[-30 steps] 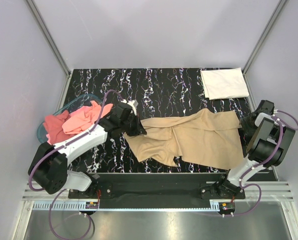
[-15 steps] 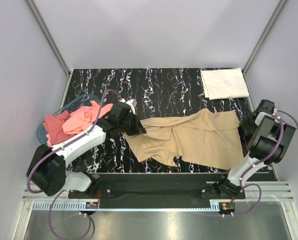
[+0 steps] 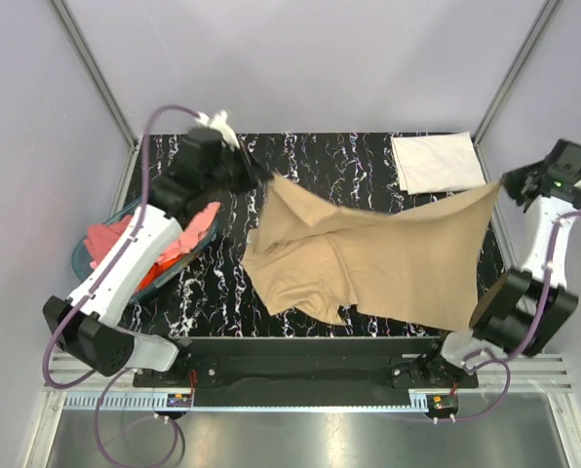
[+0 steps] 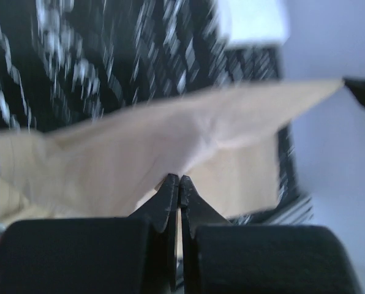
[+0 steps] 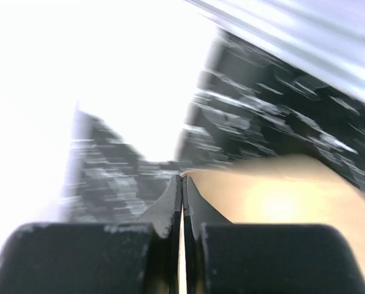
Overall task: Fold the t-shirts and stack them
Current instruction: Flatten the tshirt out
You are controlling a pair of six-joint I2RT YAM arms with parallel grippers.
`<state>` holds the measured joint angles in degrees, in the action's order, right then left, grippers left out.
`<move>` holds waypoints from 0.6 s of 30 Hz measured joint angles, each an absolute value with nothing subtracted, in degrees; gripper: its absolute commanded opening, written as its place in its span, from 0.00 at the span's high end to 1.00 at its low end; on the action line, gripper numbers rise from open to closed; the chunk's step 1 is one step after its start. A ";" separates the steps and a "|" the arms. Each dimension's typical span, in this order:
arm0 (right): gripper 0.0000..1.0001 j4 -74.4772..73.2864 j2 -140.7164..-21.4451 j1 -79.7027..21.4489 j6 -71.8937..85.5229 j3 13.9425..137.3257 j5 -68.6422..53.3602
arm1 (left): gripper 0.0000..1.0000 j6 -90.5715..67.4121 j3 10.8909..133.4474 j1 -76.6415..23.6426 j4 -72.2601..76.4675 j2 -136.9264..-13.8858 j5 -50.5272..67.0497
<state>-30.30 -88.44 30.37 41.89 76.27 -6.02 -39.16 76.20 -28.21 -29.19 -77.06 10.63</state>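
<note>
The tan t-shirt (image 3: pixel 388 258) hangs stretched in the air between both arms, its lower part still draped on the black marbled table (image 3: pixel 349 156). My left gripper (image 3: pixel 263 177) is shut on its left corner, raised high at the back left; the cloth (image 4: pixel 170 135) shows pinched at the tips (image 4: pixel 179 179). My right gripper (image 3: pixel 507 181) is shut on the right corner, raised at the far right; the tan cloth (image 5: pixel 280 196) meets its tips (image 5: pixel 182 177). A folded white t-shirt (image 3: pixel 437 162) lies at the back right. Pink and red t-shirts (image 3: pixel 139 249) lie in the blue basket.
The translucent blue basket (image 3: pixel 84 255) sits at the table's left edge under the left arm. Grey walls and metal frame posts close in the table at back and sides. Both wrist views are motion-blurred.
Both grippers have risen sharply and moved back, lifting the tan t-shirt's two upper corners off the table. The shirt is now stretched between them.
</note>
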 measured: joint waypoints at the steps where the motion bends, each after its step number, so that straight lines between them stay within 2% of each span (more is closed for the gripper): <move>1: 1.00 -30.85 -85.93 30.37 42.06 79.40 -7.14 | 1.00 -38.92 81.58 -27.24 -29.91 -77.73 10.26; 5: 1.00 -34.79 -78.72 30.37 42.76 92.09 -10.68 | 1.00 -38.85 101.16 -24.75 -33.41 -79.50 9.41; 9: 1.00 -39.24 -73.28 30.37 42.50 102.69 -11.68 | 1.00 -40.18 111.55 -24.69 -33.80 -77.17 10.07; 18: 1.00 -51.79 -55.51 30.37 41.78 108.22 -3.57 | 1.00 -45.39 110.91 -24.80 -37.47 -59.75 13.23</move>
